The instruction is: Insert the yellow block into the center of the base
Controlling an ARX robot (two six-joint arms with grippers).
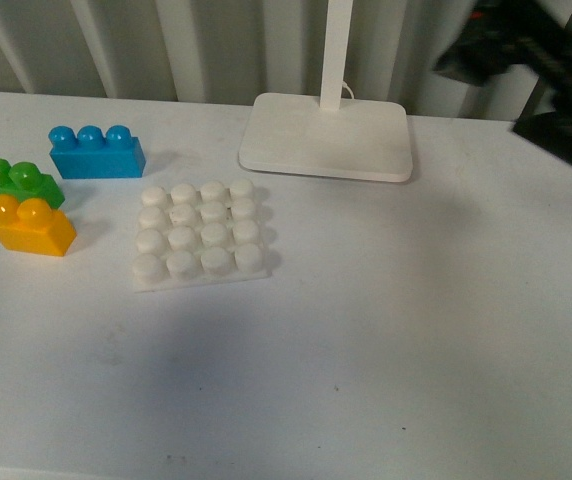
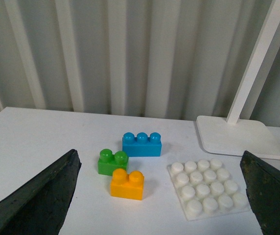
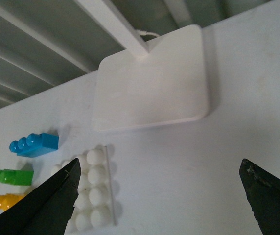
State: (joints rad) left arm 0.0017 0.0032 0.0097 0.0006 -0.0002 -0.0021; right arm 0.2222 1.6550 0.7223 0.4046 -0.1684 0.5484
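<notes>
The yellow block (image 1: 31, 225) sat well in from the left edge of the bench (image 1: 416, 330), well apart from the base (image 1: 198, 235). It was a small glossy plastic brick, boxy, with two round studs on top. Close behind it lay the green brick (image 1: 21, 180), the same shape and sheen; whether the two touched could not be told. Farther toward the far edge stood the blue brick (image 1: 96, 150), longer, with three studs. The base lay flat on the bench, right of the bricks and about midway between the near and far edges. It was a square, milky, slightly see-through plate with four rows of four round studs, all bare. By the far edge rested the lamp foot (image 1: 326, 137), a smooth, matte white slab with rounded corners. Its slim square stem (image 1: 338, 45) was cut off at the top. The bench was matte white. Behind it ran a ribbed, pale grey wall (image 2: 130, 54).

The left gripper (image 2: 158, 154) was spread wide and held nothing; its dark, rough-edged fingers (image 2: 37, 196) were cut off by the frame, with the bricks and base between them. The right gripper (image 3: 159, 161) was likewise spread and empty, its fingers (image 3: 267, 196) only dark wedges. In that view the yellow block and the base were partly hidden behind one finger. Over the far right corner hung a dark shape (image 1: 526, 55), too blurred to read.
</notes>
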